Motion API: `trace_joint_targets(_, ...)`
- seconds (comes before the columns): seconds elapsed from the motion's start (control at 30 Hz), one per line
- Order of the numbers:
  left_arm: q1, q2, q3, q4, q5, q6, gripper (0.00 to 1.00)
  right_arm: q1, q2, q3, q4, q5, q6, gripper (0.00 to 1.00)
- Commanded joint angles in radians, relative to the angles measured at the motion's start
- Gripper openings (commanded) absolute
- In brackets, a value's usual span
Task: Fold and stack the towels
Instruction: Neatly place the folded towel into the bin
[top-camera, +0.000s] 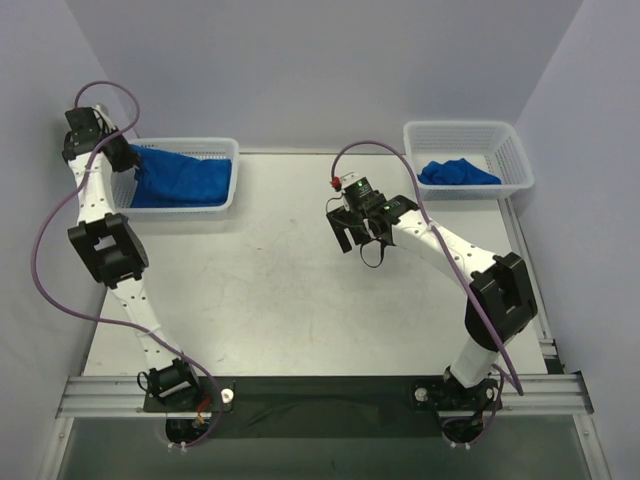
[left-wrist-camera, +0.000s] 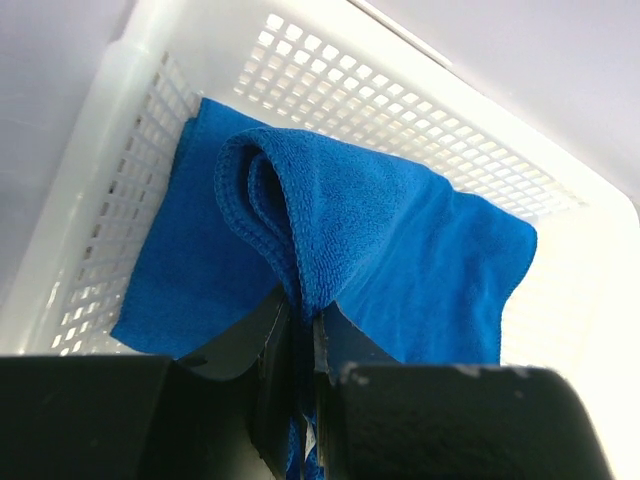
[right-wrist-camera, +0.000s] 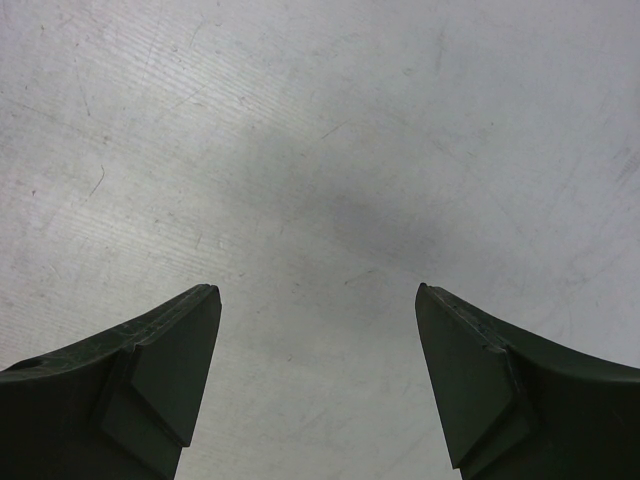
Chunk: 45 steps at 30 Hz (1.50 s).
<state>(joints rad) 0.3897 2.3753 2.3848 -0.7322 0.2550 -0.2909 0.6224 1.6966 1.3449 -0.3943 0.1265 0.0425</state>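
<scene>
One towel (left-wrist-camera: 400, 250) pinched in left gripper (left-wrist-camera: 303, 325), lower edge hidden, basket (left-wrist-camera: 125, 190) cropped

Clenched left end effector (left-wrist-camera: 303, 322), wide-open right end effector (right-wrist-camera: 318, 300)

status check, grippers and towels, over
Left gripper shut on towel at left basket. Right gripper open, empty, over table. Second towel in right basket. Nothing blocking.

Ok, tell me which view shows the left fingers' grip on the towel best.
Left wrist: the left fingers pinch a fold of the towel close up. Top external shows it small, at the basket's left end. Right wrist shows only table.
</scene>
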Motion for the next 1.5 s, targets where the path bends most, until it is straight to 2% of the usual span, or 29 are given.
trace_joint_targets(0.0,0.023,0.008,0.076,0.001,-0.025,0.029,0.00,-0.006,0.000,0.040,-0.032,-0.002,-0.012,0.80)
trace_joint_targets(0.2,0.024,0.076,0.109,-0.001,0.001,0.036,0.02,-0.006,0.008,0.048,-0.035,-0.010,-0.012,0.80)
trace_joint_targets(0.3,0.026,0.104,0.108,0.001,0.000,0.039,0.26,-0.006,0.008,0.048,-0.037,-0.008,-0.012,0.80)
trace_joint_targets(0.33,0.025,0.110,0.108,0.007,-0.003,0.039,0.43,-0.006,0.009,0.049,-0.038,-0.010,-0.012,0.80)
trace_joint_targets(0.47,0.023,0.090,0.100,0.017,-0.019,0.045,0.59,-0.006,0.008,0.046,-0.041,-0.011,-0.009,0.80)
trace_joint_targets(0.6,0.006,0.039,0.100,0.027,-0.052,0.064,0.68,-0.006,0.006,0.043,-0.040,-0.010,-0.001,0.80)
trace_joint_targets(0.73,-0.026,-0.033,0.094,0.031,-0.121,0.107,0.73,-0.006,0.002,0.037,-0.040,-0.010,0.007,0.80)
trace_joint_targets(0.9,-0.070,-0.086,0.079,0.036,-0.161,0.137,0.72,-0.006,-0.018,0.013,-0.040,0.004,-0.001,0.80)
trace_joint_targets(1.0,-0.152,-0.099,0.048,0.036,-0.172,0.179,0.72,-0.009,-0.032,0.004,-0.041,-0.002,-0.010,0.80)
trace_joint_targets(1.2,-0.238,-0.061,-0.016,0.042,-0.102,0.138,0.66,-0.015,-0.032,0.026,-0.051,-0.010,-0.032,0.80)
trace_joint_targets(1.47,-0.276,0.008,-0.067,0.053,-0.068,0.115,0.65,-0.015,-0.040,0.000,-0.052,-0.018,-0.018,0.80)
